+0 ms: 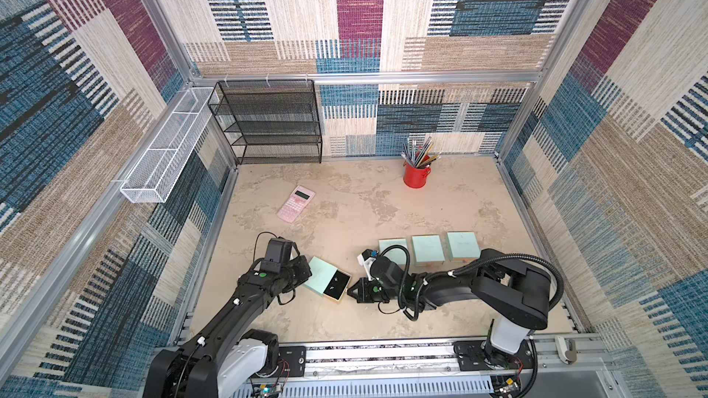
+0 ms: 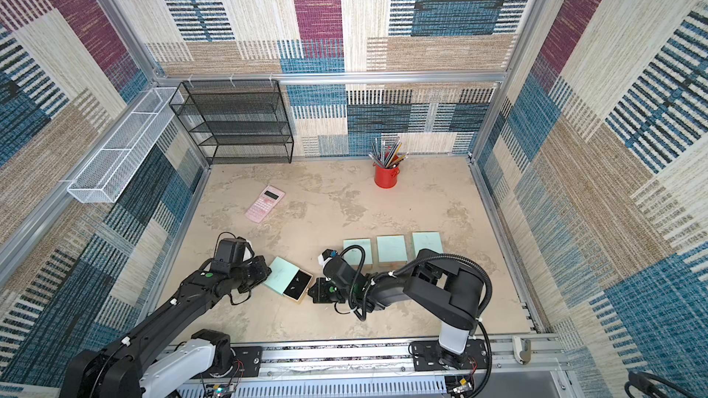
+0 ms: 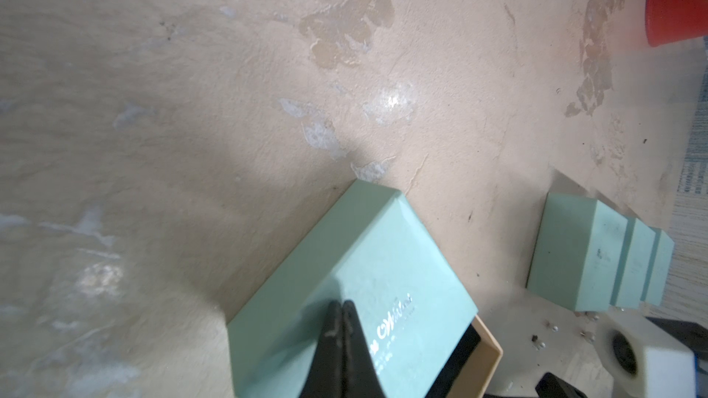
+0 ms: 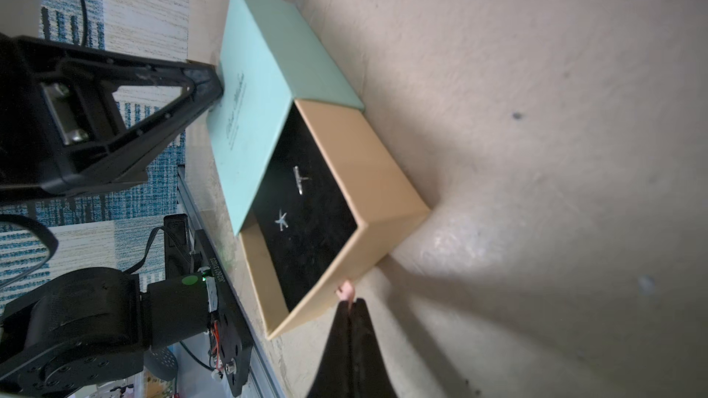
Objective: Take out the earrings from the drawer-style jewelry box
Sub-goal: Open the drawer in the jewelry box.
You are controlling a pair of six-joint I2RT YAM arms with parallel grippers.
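Earrings (image 4: 281,220) on black lining of half-open drawer (image 4: 367,170), lower centre in both top views. Closed left tool (image 3: 341,302) on mint sleeve (image 3: 367,262). Closed right tool (image 4: 350,302) pinching pink tab (image 4: 346,289) at drawer front.

Patchwork woven walls (image 1: 299,1) in blue, maroon and beige enclose a mottled beige table (image 1: 364,204); a black mesh shelf (image 1: 268,120) stands upper left.

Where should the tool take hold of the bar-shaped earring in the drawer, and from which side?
Probably from straight above: the bar earring lies on the black lining, and the drawer walls and the sleeve block the sides. Pinch across the thin bar, near its short post. The right tool is shut on the tab.
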